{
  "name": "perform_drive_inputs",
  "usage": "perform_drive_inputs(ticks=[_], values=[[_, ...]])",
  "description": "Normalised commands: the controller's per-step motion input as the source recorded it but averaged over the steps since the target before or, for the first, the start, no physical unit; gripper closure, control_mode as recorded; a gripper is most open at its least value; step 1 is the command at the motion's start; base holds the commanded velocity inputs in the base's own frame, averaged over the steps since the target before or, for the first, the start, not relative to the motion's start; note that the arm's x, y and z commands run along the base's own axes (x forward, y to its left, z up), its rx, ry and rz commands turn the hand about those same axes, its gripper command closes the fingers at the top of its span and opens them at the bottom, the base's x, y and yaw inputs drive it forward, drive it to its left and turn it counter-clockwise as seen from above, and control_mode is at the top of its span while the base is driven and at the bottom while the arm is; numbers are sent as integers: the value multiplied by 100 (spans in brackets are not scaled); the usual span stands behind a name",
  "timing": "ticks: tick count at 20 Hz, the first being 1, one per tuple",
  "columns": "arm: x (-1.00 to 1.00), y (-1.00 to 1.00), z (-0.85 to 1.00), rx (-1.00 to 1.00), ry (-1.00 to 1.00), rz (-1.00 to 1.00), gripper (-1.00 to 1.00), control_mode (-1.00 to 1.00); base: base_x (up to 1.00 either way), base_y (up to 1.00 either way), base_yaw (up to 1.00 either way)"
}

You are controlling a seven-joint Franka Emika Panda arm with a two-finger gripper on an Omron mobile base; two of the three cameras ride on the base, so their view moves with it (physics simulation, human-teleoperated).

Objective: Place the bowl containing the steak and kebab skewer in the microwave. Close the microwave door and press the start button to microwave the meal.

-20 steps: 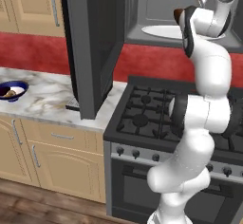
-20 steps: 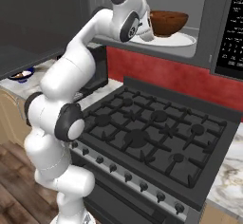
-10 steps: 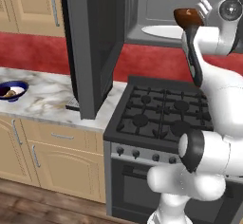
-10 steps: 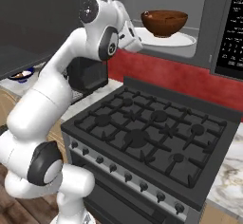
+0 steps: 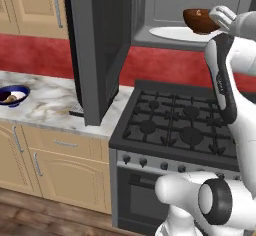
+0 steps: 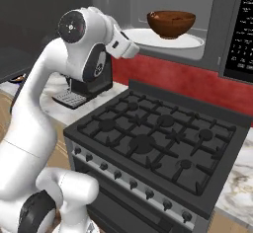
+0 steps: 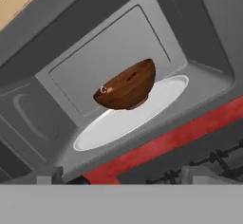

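The brown wooden bowl (image 7: 127, 88) stands upright on the white round plate (image 7: 156, 102) inside the microwave (image 7: 57, 99). The bowl (image 6: 171, 23) rests free on that plate, with nothing holding it. My gripper (image 7: 122, 177) is open and empty, drawn back in front of the cavity; its fingertips (image 7: 48, 177) stand far apart. Seen from the right base, my gripper (image 6: 131, 50) hangs left of the plate's rim. The microwave door (image 5: 95, 50) is swung wide open to the left.
A black gas stove (image 5: 180, 125) lies under the microwave. The microwave's dark control panel (image 6: 240, 29) sits right of the cavity. A coffee machine (image 6: 84, 86) stands on the marble counter (image 5: 45, 105) behind the open door, and a blue-rimmed bowl (image 5: 12, 95) sits far left.
The arm has pulled back and down from the cavity, away from the bowl. The bowl has stayed on the white plate.
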Motion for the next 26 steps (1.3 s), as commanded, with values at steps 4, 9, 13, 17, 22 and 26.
perform_drive_inputs(ticks=[4,9,13,17,22,26], values=[[-100,45,2,-52,17,36,-100,-100,0,0,0],[-100,61,0,-56,6,33,-100,-100,0,0,0],[-100,82,1,-62,2,31,-100,-100,0,0,0],[-83,86,7,-56,4,19,-100,-100,0,0,0],[-52,37,-21,-44,1,11,-100,-100,0,0,0],[-49,58,-24,-48,1,0,-100,-100,0,0,0]])
